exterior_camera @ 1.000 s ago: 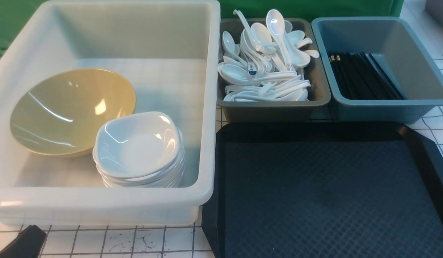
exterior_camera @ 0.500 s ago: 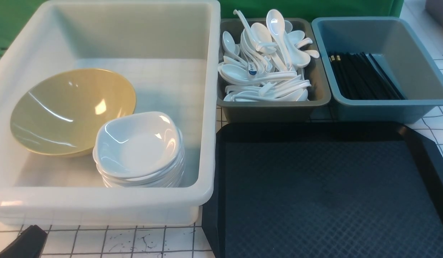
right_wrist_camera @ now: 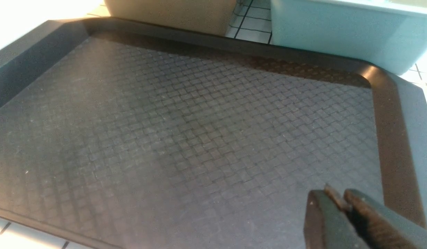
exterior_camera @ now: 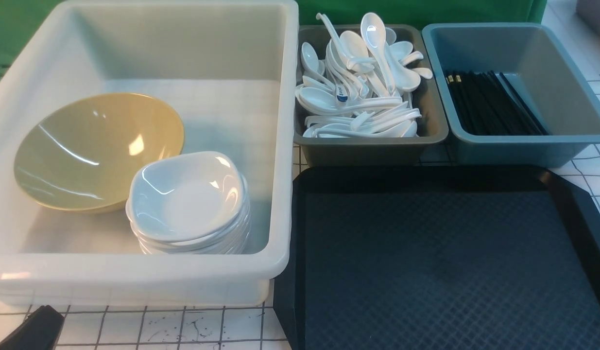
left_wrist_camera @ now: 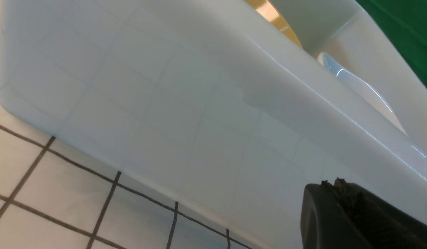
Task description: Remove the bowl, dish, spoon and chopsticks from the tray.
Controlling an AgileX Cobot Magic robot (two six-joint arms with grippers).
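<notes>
Tray [exterior_camera: 445, 262] fills the lower right of the front view and honestly looks done: nothing sits on its diamond-patterned floor, and the right wrist view shows the same bare surface. Bowl [exterior_camera: 95, 150] is over at left inside the big white tub [exterior_camera: 280, 146], tilted against the tub's left wall with a stack of white dishes [exterior_camera: 188, 204] touching its lower right edge. Spoons [exterior_camera: 363, 87] are piled in the grey bin [exterior_camera: 428, 131] at top centre, and chopsticks [exterior_camera: 494, 104] lie in the blue bin [exterior_camera: 591, 136] at top right.

So I'd call this the tail end, with every item off. The next move is probably just parking both arms, no grasp needed.

Left gripper [left_wrist_camera: 341, 193] hangs low outside the tub's near wall, jaws pressed together, empty. Right gripper [right_wrist_camera: 339, 204] hovers above the tray's near right corner, tips almost closed with a slight gap, holding nothing.
</notes>
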